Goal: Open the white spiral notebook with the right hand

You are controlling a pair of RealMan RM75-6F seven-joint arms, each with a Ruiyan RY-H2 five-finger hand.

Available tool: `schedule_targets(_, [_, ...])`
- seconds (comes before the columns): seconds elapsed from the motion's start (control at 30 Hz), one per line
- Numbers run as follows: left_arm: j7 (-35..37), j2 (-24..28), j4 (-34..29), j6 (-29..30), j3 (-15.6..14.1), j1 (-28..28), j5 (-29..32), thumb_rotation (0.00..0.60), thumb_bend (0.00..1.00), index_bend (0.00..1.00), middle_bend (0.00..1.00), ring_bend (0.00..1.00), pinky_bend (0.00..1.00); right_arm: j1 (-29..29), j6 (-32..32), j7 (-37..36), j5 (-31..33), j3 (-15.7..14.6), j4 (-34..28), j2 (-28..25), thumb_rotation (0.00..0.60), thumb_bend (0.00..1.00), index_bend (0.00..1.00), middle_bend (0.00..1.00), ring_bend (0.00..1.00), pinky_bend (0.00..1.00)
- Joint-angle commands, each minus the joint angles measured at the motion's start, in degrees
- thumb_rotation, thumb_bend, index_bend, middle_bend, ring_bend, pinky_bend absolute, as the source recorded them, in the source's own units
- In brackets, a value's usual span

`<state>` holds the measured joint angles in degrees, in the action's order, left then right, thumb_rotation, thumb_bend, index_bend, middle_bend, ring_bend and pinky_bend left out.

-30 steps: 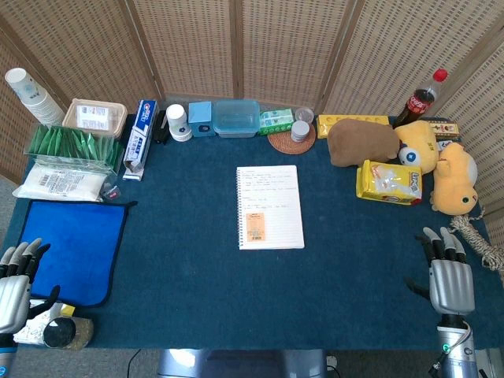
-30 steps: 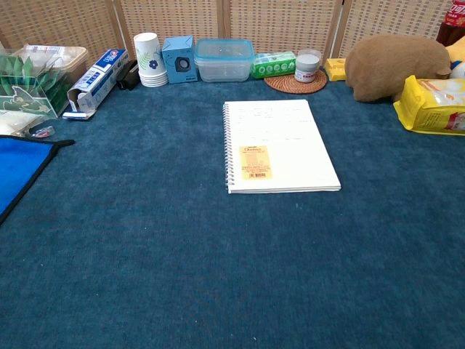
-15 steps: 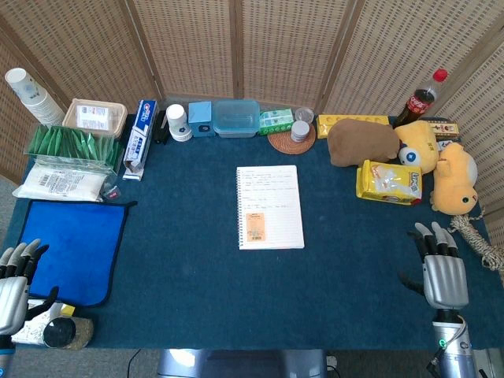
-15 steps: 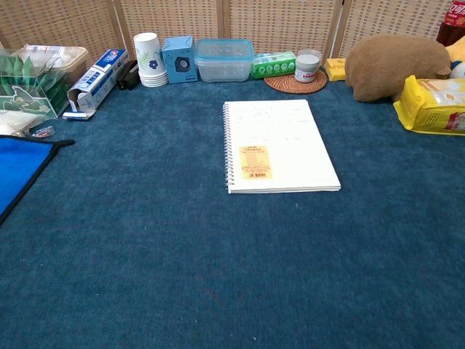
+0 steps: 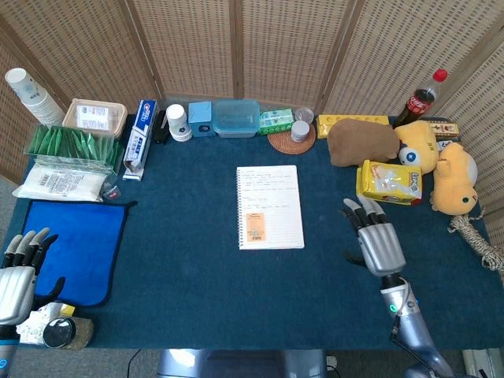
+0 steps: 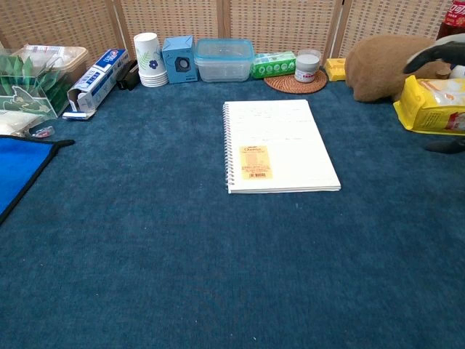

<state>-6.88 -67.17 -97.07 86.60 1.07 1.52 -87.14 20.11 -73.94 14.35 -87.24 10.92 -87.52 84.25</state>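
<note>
The white spiral notebook [image 5: 270, 207] lies closed and flat on the blue table cloth, its spiral along the left edge and an orange label on the cover; the chest view shows the notebook [image 6: 280, 145] at centre. My right hand [image 5: 374, 239] hovers open, fingers spread and pointing away from me, to the right of the notebook and apart from it. In the chest view only its fingertips [image 6: 434, 54] enter at the right edge. My left hand [image 5: 20, 276] is open at the near left corner, beside the blue mat.
A yellow snack bag [image 5: 389, 182], brown plush [image 5: 361, 142] and yellow plush toys [image 5: 454, 179] sit just beyond the right hand. Boxes, cups [image 5: 179, 123] and a plastic container [image 5: 235, 118] line the back edge. A blue mat [image 5: 75, 246] lies at left.
My right hand has moved left and forward from the near right corner toward the notebook, now entering the chest view. The left hand shifted slightly. The notebook has not moved.
</note>
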Motion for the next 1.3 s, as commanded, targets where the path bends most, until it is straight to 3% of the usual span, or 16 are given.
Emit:
schedule_targets(0.03, [-0.7,0.8,-1.1,-0.3,0.5,0.7,-0.3,0.600,0.30,0.21,0.09,0.02,0.00,4.0,4.5,1.0,1.2,1.3,2.5,3.4,0.600,0.13,0.21,0.19,0.05,0.13])
schedule_targets(0.3, [-1.5,1.1,-2.4,-2.6,0.9,2.3,0.6,0.600,0.31,0.21,0.09,0.02,0.00,11.3,11.6,-0.4,3.0,1.9,13.8,11.9,0.600,0.08,0.21,0.19,0.05,0.13])
schedule_targets(0.53, [-1.9,1.0,-2.2,-3.3,1.1,2.7,1.7,0.600,0.30,0.21,0.09,0.02,0.00,14.1,11.7,-2.4,2.5,1.6,21.5,16.1,0.600,0.07,0.21,0.19,0.05,0.13])
schedule_targets(0.87, [-1.0,0.3,-1.2,-3.6,0.9,3.0,2.2,0.600,0.30,0.21,0.09,0.02,0.00,14.7,11.7,-4.7,2.8,-0.4,27.5,18.2,0.600,0.07,0.18,0.19,0.04,0.13])
schedule_targets(1.3, [0.0,-0.2,-0.1,-3.7,0.6,3.1,2.2,0.600,0.30,0.21,0.09,0.02,0.00,14.6,11.7,-5.1,3.6,-1.7,29.6,19.0,0.600,0.07,0.18,0.19,0.05,0.13])
